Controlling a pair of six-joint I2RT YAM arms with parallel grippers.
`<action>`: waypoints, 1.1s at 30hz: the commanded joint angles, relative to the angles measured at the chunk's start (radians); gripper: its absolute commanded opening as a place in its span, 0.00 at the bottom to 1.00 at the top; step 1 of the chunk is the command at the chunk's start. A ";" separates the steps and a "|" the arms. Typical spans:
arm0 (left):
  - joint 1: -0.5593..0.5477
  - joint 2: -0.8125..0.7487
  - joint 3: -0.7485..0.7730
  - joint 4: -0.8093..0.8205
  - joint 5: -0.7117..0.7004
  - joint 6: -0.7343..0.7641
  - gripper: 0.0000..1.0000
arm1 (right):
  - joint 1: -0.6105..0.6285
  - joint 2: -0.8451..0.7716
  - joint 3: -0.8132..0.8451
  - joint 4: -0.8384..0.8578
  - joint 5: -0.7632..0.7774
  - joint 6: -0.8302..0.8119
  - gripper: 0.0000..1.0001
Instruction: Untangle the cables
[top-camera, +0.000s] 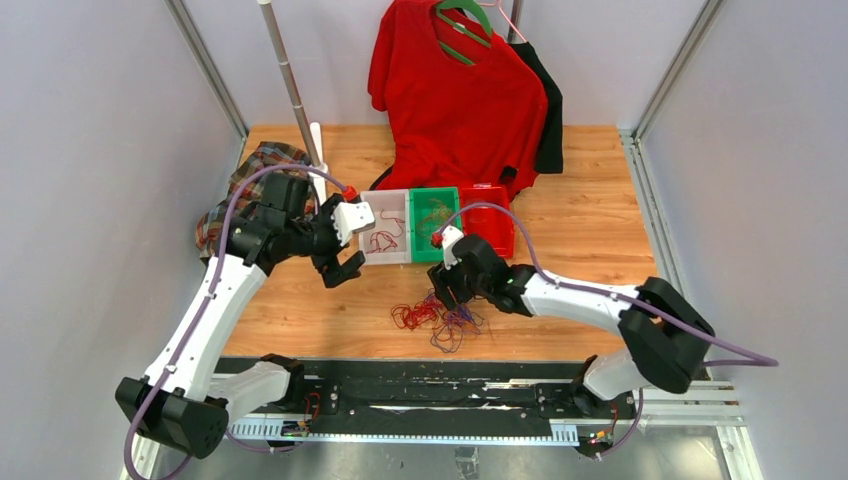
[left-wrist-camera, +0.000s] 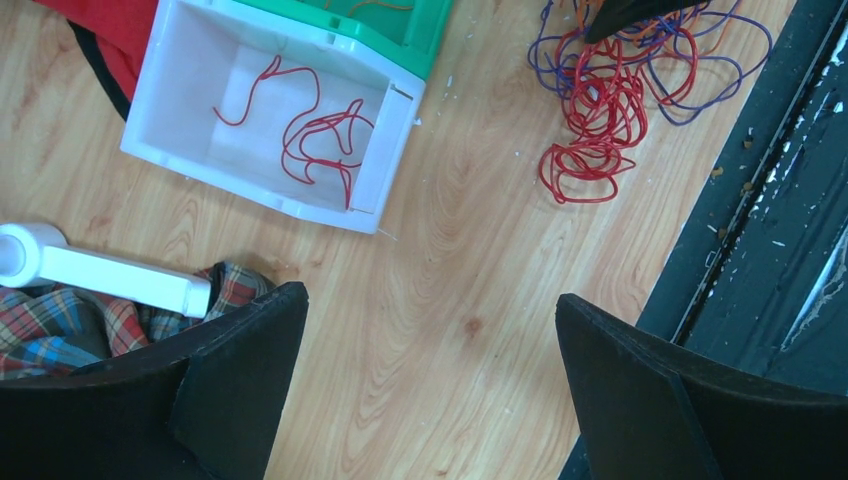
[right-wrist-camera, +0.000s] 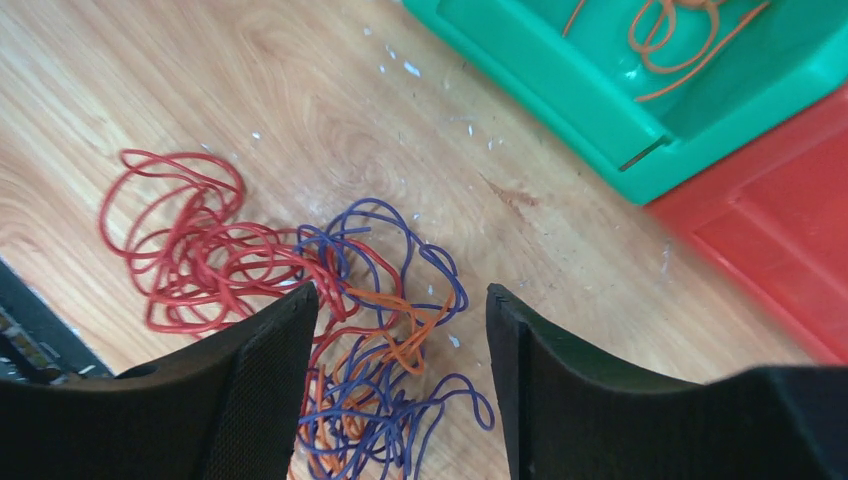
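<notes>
The cables (top-camera: 437, 315) lie as a tangled bundle of red, purple and orange wires on the wooden table near its front edge. My right gripper (top-camera: 446, 297) hangs open just over the bundle. In the right wrist view its fingers straddle the purple and orange loops (right-wrist-camera: 400, 360), with the red loops (right-wrist-camera: 190, 250) to the left. My left gripper (top-camera: 338, 268) is open and empty above bare wood, left of the bundle (left-wrist-camera: 610, 100). A white bin (left-wrist-camera: 175, 150) holds one red cable (left-wrist-camera: 310, 130). A green bin (right-wrist-camera: 560, 90) holds orange cables (right-wrist-camera: 680, 30).
A red bin (top-camera: 490, 215) stands right of the green bin (top-camera: 435, 225) and white bin (top-camera: 385, 240). A red shirt (top-camera: 455, 90) on a hanger hangs behind them. Plaid cloth (top-camera: 235, 190) and a white pole base (left-wrist-camera: 110, 275) sit at the left. A black rail (top-camera: 420, 385) runs along the near edge.
</notes>
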 joint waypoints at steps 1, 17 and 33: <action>0.008 -0.029 -0.002 0.013 0.027 0.007 1.00 | 0.006 0.086 0.043 -0.026 -0.022 -0.005 0.60; 0.007 -0.030 0.017 0.015 0.112 -0.001 0.97 | 0.007 -0.136 0.087 -0.027 -0.026 0.058 0.01; -0.171 0.130 0.073 0.015 0.359 0.067 0.73 | 0.037 -0.222 0.062 0.106 -0.332 0.122 0.01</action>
